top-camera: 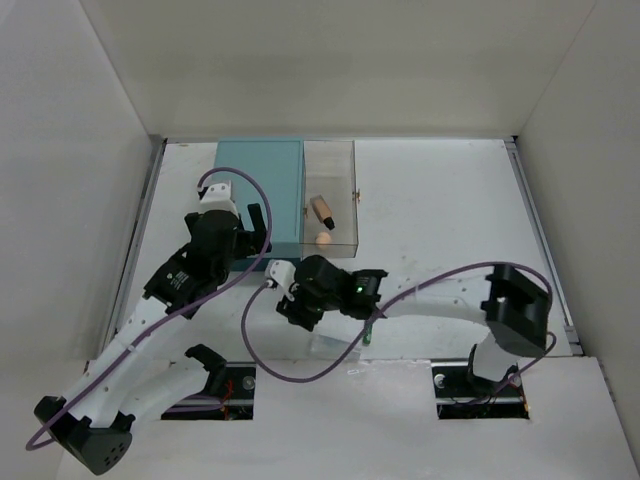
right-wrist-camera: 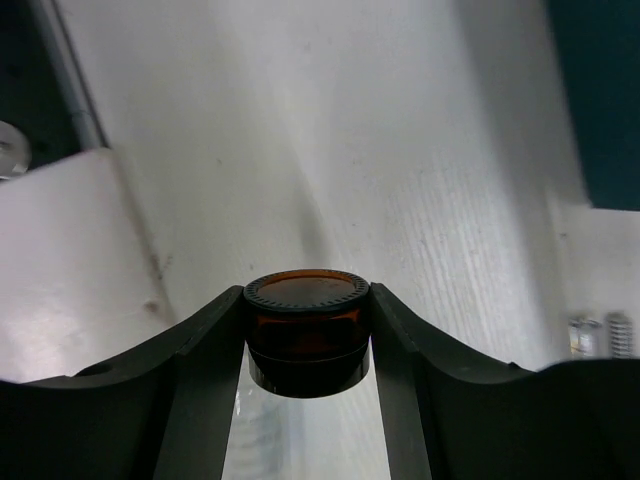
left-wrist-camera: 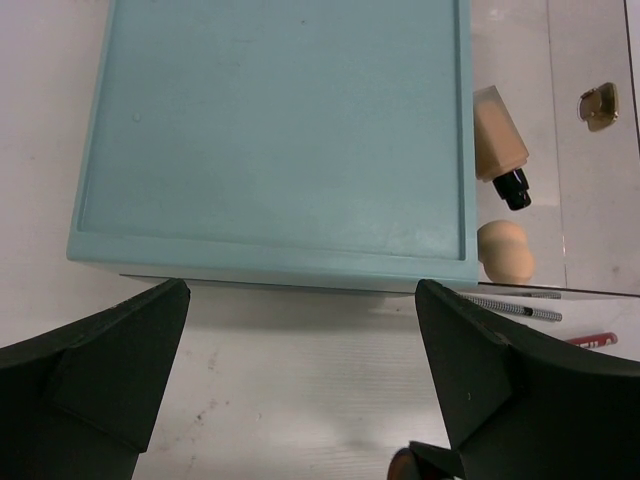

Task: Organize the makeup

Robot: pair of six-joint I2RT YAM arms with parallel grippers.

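**Right gripper seats on the small jar in front of the teal box**

We have the right gripper [right-wrist-camera: 307, 296] clamped on a small brown jar [right-wrist-camera: 306, 345]. Both fingers press its sides just under the ribbed lid. The jar is held on the near side of the teal box [left-wrist-camera: 270, 130], off its right corner. It has left the table.

The left gripper [left-wrist-camera: 300, 300] hangs with its jaws wide apart and nothing between them, facing the box's near edge.

To the right of the box, the clear tray [top-camera: 331, 168] holds the tan tube [left-wrist-camera: 497, 140] and the beige sponge [left-wrist-camera: 505, 252]. A grey pencil [left-wrist-camera: 515, 308] and a pinkish pencil [left-wrist-camera: 592, 340] lie just in front of the tray.

The grip looks centred, but the round wall gives little contact. We should squeeze firmly and keep the jar level. We should also clear the tray wall beside the box before lowering, away from the tube and sponge.
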